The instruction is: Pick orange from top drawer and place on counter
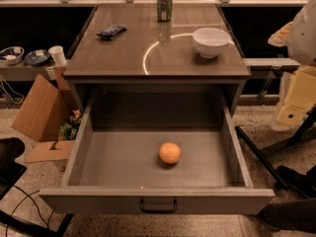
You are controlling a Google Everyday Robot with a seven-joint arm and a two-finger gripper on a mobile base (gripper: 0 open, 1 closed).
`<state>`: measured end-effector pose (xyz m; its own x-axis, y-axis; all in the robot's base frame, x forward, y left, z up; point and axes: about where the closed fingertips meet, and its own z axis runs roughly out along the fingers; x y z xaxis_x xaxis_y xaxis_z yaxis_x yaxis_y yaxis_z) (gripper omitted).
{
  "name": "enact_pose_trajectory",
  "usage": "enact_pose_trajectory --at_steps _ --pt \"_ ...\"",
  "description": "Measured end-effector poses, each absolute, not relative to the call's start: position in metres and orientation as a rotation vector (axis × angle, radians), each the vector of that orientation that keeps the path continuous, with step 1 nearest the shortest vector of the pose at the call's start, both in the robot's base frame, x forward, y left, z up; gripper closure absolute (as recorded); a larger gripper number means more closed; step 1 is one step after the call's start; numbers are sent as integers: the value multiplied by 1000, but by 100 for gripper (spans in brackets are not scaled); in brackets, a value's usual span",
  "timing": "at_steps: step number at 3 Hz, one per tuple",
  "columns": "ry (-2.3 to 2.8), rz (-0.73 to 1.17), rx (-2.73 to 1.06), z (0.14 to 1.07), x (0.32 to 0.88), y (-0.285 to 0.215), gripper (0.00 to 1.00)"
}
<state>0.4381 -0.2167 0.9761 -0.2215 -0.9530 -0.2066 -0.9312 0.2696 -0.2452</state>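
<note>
The orange [169, 152] lies on the floor of the open top drawer [98, 157], a little right of its middle. The drawer is pulled fully out, with its dark handle [158, 205] at the front. The counter [123, 53] above it is glossy grey-brown with a curved light reflection. My white arm and its pale gripper [295, 102] hang at the right edge of the camera view, to the right of the cabinet and well away from the orange. It holds nothing that I can see.
On the counter stand a white bowl [211, 41] at the right, a green can [164, 5] at the back, and a dark flat packet [111, 31] at the left. A cardboard box [42, 110] sits on the floor at the left. Dark stand legs [261, 157] cross the floor at the right.
</note>
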Motion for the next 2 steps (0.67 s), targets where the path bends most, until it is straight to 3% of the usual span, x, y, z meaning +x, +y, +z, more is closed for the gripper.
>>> enact_pose_trajectory --at_steps 2 --pt "2227 -47 -1677 946 447 -211 0"
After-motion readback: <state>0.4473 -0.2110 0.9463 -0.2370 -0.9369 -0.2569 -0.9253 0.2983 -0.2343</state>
